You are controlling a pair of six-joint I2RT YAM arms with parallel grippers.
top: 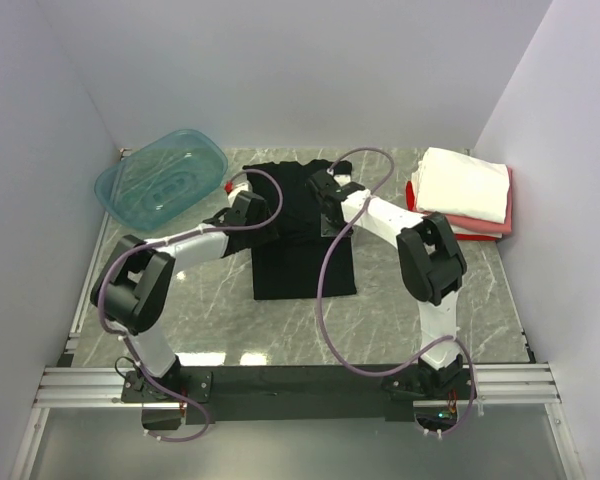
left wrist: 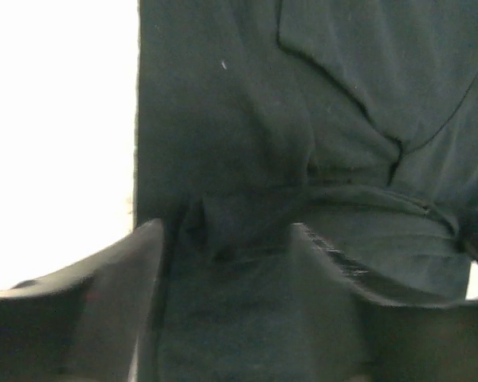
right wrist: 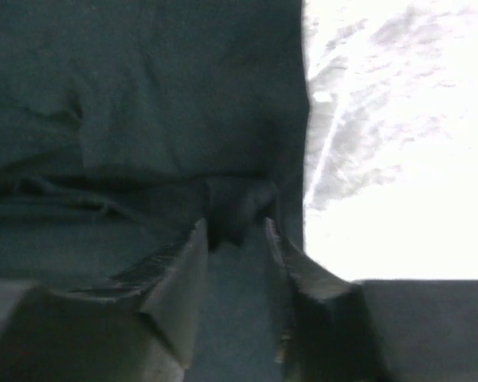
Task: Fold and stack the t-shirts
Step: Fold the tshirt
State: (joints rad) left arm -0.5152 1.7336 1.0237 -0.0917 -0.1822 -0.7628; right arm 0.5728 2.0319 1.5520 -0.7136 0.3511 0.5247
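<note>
Left gripper (left wrist: 227,231) fingers stand wide apart and the right gripper (right wrist: 234,225) stands partly open, neither clamping the black t-shirt (top: 302,262) lying partly folded mid-desk (top: 230,320), so both should rise straight up without snagging the fold.

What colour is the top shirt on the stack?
White; the top shirt shows best from top external.

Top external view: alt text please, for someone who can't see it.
A black t-shirt lies partly folded mid-table, with the left hand and right hand over its far half. A teal tub sits far left; folded white, pink and red shirts are stacked far right.
</note>
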